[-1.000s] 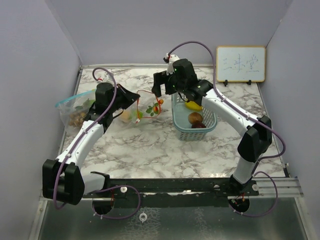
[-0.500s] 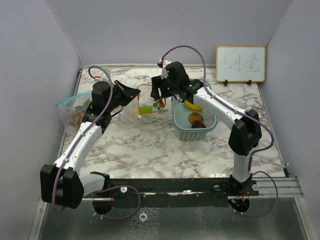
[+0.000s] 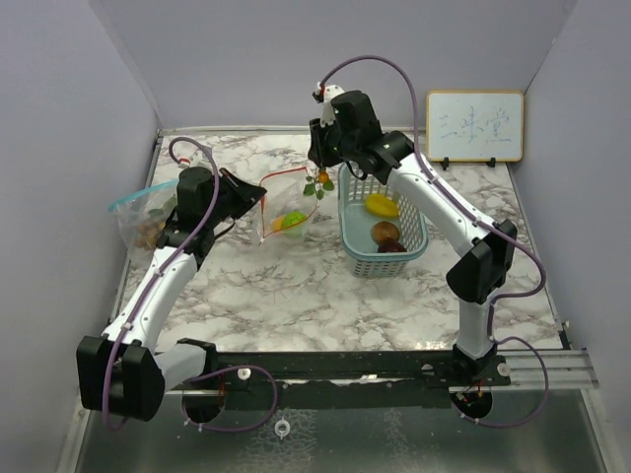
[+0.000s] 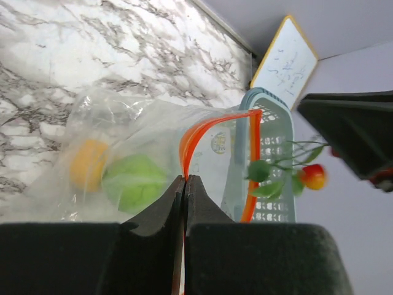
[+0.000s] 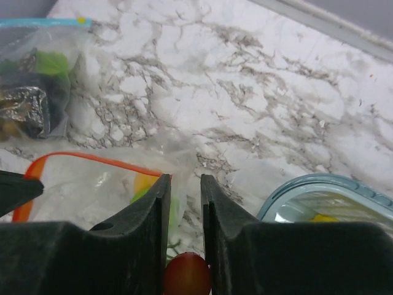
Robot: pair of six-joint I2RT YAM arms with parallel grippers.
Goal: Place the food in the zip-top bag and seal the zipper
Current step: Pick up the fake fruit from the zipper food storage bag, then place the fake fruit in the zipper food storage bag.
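Observation:
A clear zip-top bag (image 3: 288, 223) with an orange zipper lies mid-table, holding a green fruit (image 4: 135, 182) and a yellow piece (image 4: 89, 163). My left gripper (image 3: 258, 197) is shut on the orange zipper strip (image 4: 184, 161), holding the mouth up. Just above the bag's mouth, my right gripper (image 3: 320, 169) is shut on a small red fruit (image 5: 187, 275) with green leaves (image 4: 270, 178). More food sits in the teal basket (image 3: 357, 244): a yellow piece (image 3: 382, 205) and a red-brown piece (image 3: 386, 234).
A second bag (image 3: 146, 219) with a blue zipper and food inside lies at the table's left edge, beside my left arm. A small whiteboard (image 3: 474, 125) leans on the back wall at the right. Side walls close in the table.
My right gripper's jaws closed on the red leafy fruit and lifted it up and back from the bag's edge. My left gripper stayed shut on the zipper and drew slightly left.

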